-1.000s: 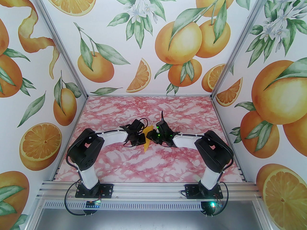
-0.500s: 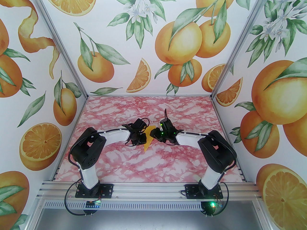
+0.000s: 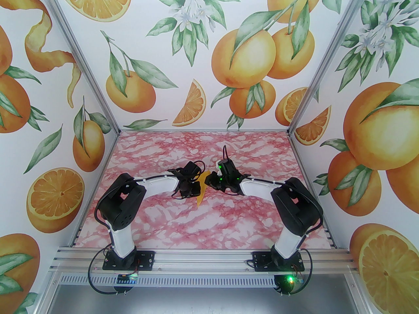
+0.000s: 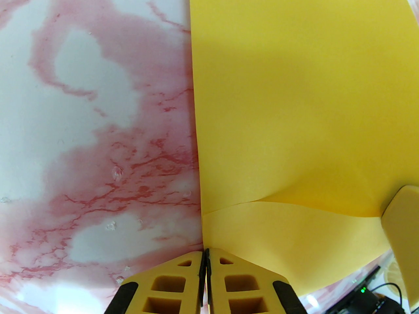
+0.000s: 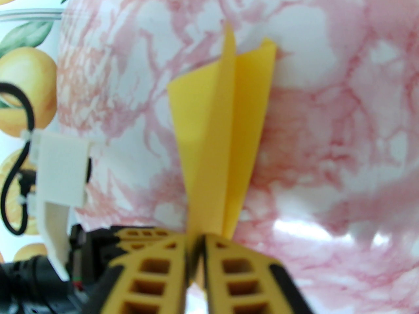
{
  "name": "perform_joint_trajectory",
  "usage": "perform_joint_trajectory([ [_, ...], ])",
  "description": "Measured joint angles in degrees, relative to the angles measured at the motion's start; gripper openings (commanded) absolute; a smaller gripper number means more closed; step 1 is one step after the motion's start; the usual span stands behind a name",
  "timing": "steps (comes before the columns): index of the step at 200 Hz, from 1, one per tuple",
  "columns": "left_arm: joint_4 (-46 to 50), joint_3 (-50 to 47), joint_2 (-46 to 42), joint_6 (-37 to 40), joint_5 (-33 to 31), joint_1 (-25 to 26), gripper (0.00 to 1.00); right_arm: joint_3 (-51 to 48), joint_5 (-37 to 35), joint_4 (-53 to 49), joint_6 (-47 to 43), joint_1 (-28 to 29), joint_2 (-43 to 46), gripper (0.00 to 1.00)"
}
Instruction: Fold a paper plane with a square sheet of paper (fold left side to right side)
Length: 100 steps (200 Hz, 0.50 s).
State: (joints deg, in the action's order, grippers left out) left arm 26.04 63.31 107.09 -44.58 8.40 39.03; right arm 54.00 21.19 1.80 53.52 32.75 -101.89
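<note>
In the centre of the top view, between the two wrists, the thin matte yellow-orange paper [image 3: 200,199] stands up off the glossy pink-marbled table [image 3: 196,227]; the left gripper [image 4: 206,253], its ribbed tan fingers pressed together at the bottom of its wrist view, pinches the sheet's creased lower edge. The right gripper [image 5: 195,240] is clamped on a narrow end; smooth layers fan upward from it into pointed flaps.

There was one yellow-orange sheet of paper [image 4: 294,110], one table [image 3: 170,221], and two pincers: the left pincer [image 4: 206,252] and the right pincer [image 5: 195,237].
</note>
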Motion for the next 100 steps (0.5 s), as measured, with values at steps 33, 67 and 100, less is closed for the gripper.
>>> perform_joint_trajectory([
  [33, 0.0, 0.0, 0.0, 0.02, 0.0, 0.0, 0.11, 2.21, 0.72, -0.17, -0.02, 1.03, -2.1, 0.14],
  [67, -0.04, 0.0, 0.0, 0.0, 0.0, 0.0, 0.11, 4.26, 1.29, -1.05, -0.33, 1.79, -3.61, 0.23],
  [100, -0.11, -0.11, -0.17, 0.17, 0.0, 0.0, 0.11, 4.42, 1.29, -2.23, -0.66, 1.73, -4.09, 0.3],
])
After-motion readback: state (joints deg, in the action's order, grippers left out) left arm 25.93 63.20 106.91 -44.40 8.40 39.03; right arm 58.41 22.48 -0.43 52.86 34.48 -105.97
